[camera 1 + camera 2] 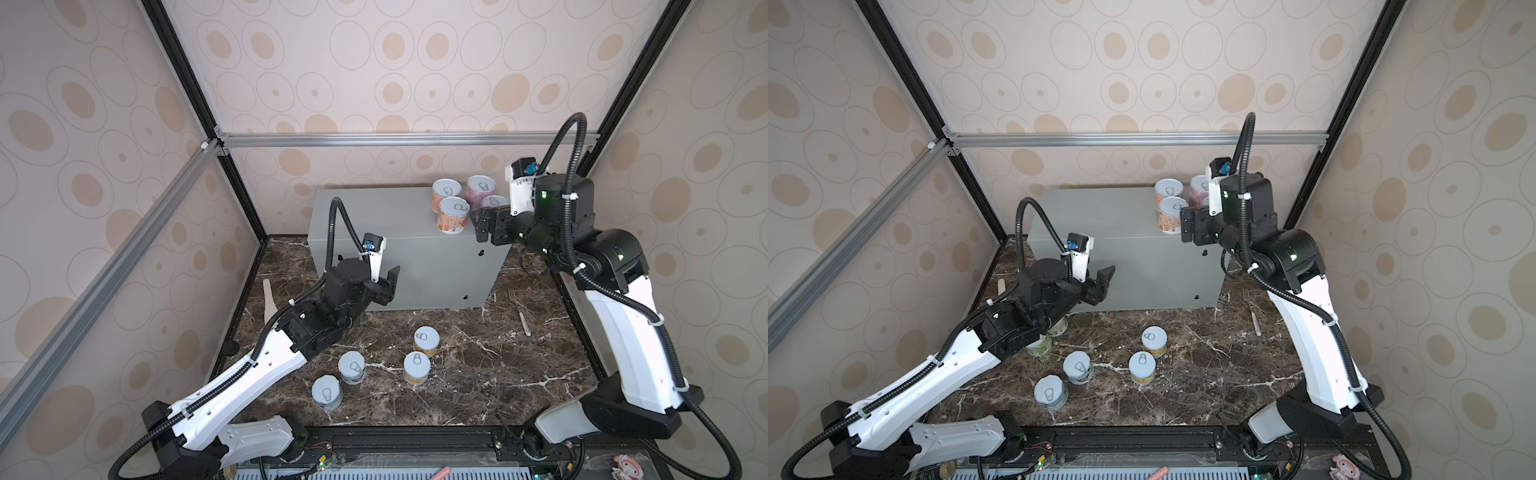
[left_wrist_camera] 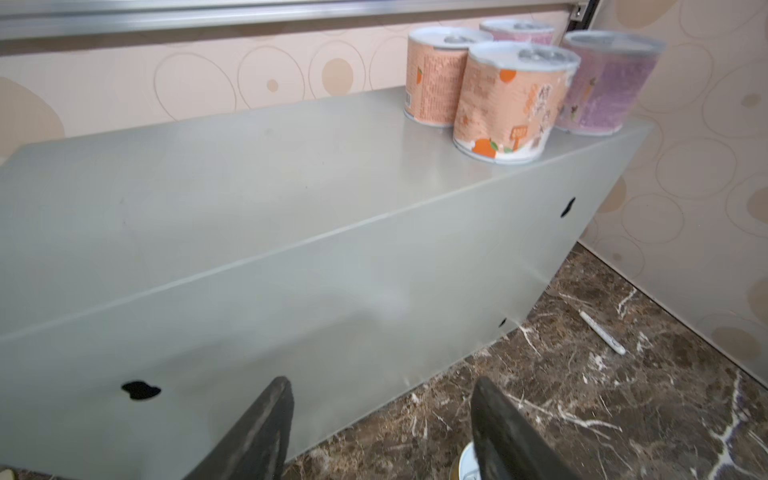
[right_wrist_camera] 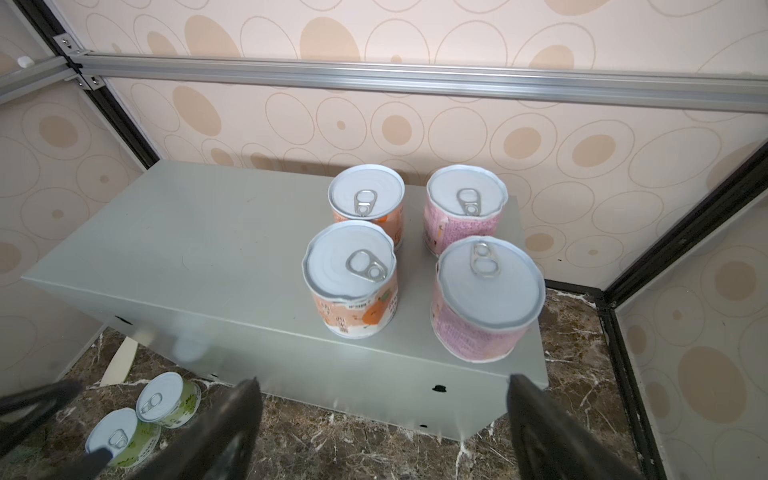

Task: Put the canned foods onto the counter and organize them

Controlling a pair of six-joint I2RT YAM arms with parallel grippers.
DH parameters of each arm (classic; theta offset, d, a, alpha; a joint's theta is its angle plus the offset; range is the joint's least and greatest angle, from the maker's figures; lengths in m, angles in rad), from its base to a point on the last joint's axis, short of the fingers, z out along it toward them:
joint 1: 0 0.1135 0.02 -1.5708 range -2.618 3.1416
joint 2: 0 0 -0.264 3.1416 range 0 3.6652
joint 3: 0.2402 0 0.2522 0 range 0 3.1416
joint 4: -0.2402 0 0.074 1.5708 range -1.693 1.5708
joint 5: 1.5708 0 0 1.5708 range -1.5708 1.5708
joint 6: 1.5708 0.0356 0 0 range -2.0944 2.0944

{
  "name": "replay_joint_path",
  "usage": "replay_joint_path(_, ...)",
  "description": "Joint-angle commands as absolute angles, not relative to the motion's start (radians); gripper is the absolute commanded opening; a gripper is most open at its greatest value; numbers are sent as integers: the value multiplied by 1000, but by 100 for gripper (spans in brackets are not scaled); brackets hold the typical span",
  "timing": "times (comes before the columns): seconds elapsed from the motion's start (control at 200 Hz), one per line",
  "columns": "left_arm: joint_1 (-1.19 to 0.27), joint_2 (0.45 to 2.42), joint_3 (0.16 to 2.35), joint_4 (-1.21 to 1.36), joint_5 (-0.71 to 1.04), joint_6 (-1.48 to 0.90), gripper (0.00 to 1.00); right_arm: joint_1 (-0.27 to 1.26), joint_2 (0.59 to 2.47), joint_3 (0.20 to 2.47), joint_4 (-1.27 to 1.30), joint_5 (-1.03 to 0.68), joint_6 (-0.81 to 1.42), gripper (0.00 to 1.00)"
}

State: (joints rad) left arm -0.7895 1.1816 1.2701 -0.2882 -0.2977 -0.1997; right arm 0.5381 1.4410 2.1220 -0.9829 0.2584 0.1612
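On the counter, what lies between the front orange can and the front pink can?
Nothing. The front orange can and front pink can stand apart, with only bare counter top between them, seen in the right wrist view.

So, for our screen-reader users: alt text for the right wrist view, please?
Two orange cans and two pink cans stand upright in a square block at one end of the grey counter. Two green cans sit on the marble surface below, and the right gripper hangs open and empty in the foreground.
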Motion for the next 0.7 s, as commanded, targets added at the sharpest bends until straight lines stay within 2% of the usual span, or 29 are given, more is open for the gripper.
replay_joint_path(0.0,-742,1236,1374,-243,-269,-149,65,540,1344,1999,-906,267,188,94)
replay_joint_path(0.105,-689,1311,1453,-227,-222,-141,61,540,1249,1871,-874,298,198,94)
replay_joint_path(0.27,-656,1425,1558,-173,-251,-132,56,540,1100,1670,-826,324,228,94)
replay_joint_path(0.385,-656,1494,1590,-96,-265,-131,55,540,1028,1572,-822,339,240,94)
replay_joint_path(0.695,-657,1767,1846,-131,-312,-145,55,540,926,1405,-830,410,236,95)
